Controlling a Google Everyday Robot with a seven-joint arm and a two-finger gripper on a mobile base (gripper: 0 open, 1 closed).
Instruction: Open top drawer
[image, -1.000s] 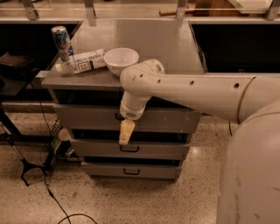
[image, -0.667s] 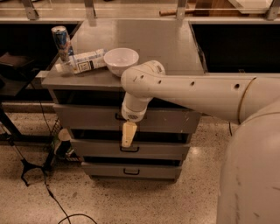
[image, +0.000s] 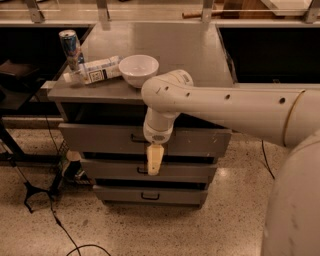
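Note:
The top drawer (image: 100, 139) is the wide grey front under the grey counter top (image: 165, 45). A dark gap shows above its front, so it stands a little way out. Its small black handle (image: 136, 138) is partly hidden behind my wrist. Pale chips (image: 216, 135) mark its right end. My gripper (image: 154, 160), pale yellow, hangs down from the white arm (image: 225, 107) just right of the handle, in front of the drawer's lower edge and over the second drawer.
On the counter top stand a can (image: 69, 46), a lying white bottle (image: 97, 70) and a white bowl (image: 138, 70). Two narrower grey drawers (image: 110, 169) (image: 165, 196) sit below. A black stand and cables (image: 35, 192) lie on the floor at left.
My gripper has moved slightly toward the camera. The top drawer's front has come out a little with it, and the dark gap above it is wider.

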